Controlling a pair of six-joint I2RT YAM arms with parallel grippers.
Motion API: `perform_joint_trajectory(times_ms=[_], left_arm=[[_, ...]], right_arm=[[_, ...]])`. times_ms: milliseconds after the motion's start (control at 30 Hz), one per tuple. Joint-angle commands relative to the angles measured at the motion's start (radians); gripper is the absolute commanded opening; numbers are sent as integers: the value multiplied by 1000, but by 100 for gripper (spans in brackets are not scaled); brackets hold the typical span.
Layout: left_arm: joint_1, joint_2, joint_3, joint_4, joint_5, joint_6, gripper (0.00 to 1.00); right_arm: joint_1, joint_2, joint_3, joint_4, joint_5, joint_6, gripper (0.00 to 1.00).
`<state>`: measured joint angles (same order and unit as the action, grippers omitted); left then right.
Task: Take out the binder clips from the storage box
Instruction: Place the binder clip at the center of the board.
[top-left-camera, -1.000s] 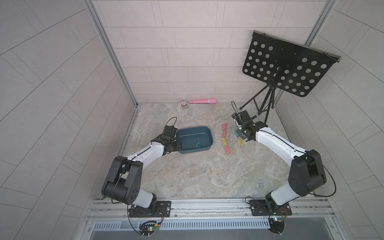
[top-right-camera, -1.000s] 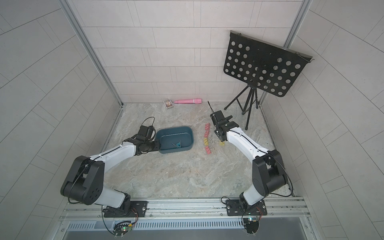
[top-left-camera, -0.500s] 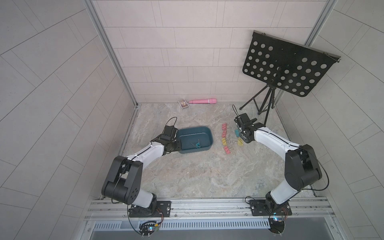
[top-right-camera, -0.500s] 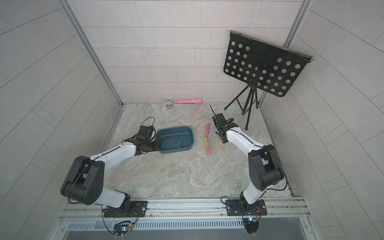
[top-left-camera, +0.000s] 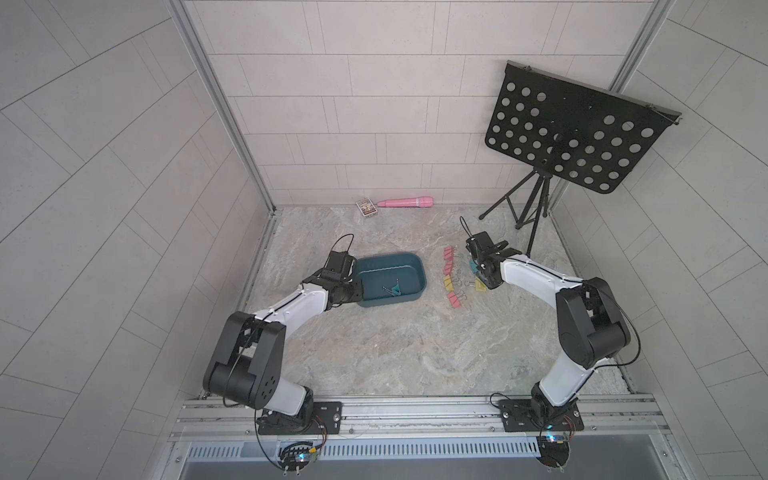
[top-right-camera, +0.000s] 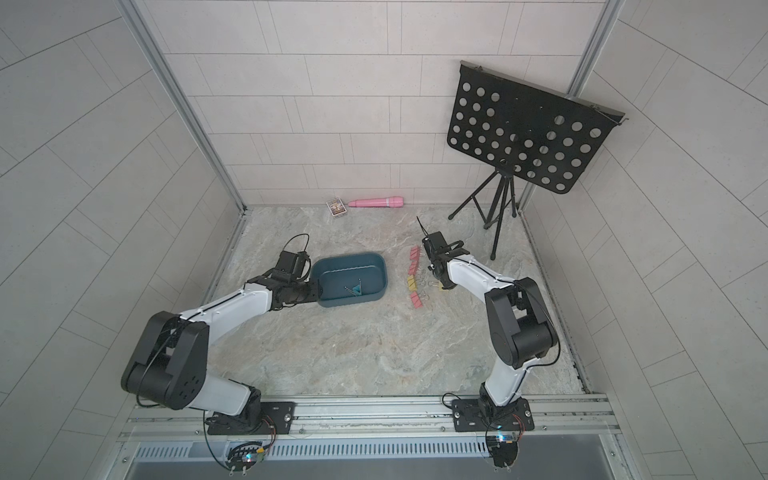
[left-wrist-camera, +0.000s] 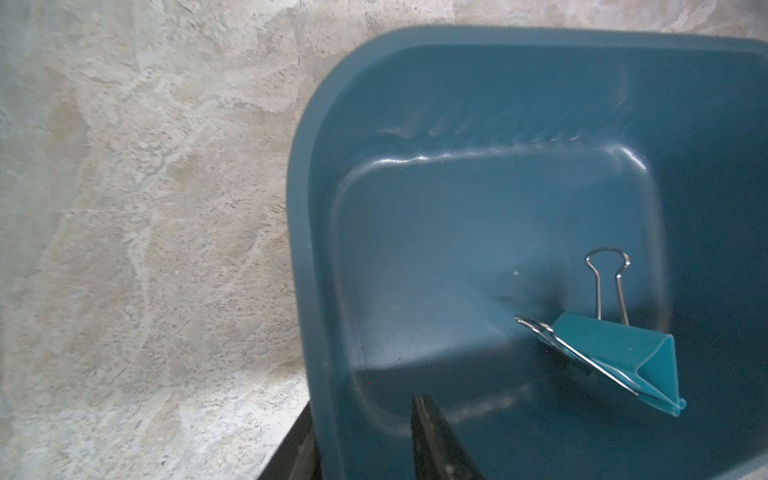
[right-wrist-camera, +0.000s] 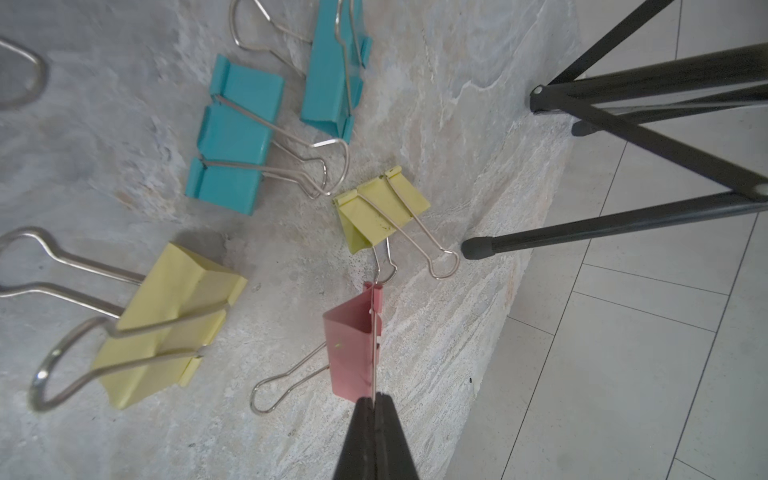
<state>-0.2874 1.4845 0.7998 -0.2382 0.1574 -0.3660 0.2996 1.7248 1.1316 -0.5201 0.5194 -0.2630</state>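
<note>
Where the matte, marbled stone-look table (top-left-camera: 395, 345) spreads between the arms, we see a black music stand (top-left-camera: 582, 137) at the far right, its flat plate punched with round holes. Left of centre sits the storage box (top-left-camera: 386, 256), a smooth dark teal plastic tub with rounded corners. The left gripper (top-left-camera: 358, 289) is clamped on its near-left wall. To the box's right, binder clips (top-left-camera: 450, 276) in pink and yellow lie in a row on the table, folded wedges with silver wire loops.

The left wrist view adds one finger (left-wrist-camera: 432, 436) inside the tub and sharpens the lone teal clip (left-wrist-camera: 615, 357) on its glossy floor. Only the right wrist view shows the right gripper (right-wrist-camera: 375, 401) pinched tight on the wire handle of a pink clip (right-wrist-camera: 353, 353), near two yellow clips (right-wrist-camera: 166, 324) and two teal clips (right-wrist-camera: 237, 137).
</note>
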Motion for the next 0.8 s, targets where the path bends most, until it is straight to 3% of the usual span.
perform_joint_trajectory(times_ms=[0,567,767], left_arm=[[6,3,-10,1,3,5,41],[6,3,-9,0,1,5,41],[5,2,-9,-2,1,5,41]], right_arm=[[-8,18,-12,5,32,-4,0],[-28,90,15,-23,19,51,0],[-28,109,22,-30,16,61,5]])
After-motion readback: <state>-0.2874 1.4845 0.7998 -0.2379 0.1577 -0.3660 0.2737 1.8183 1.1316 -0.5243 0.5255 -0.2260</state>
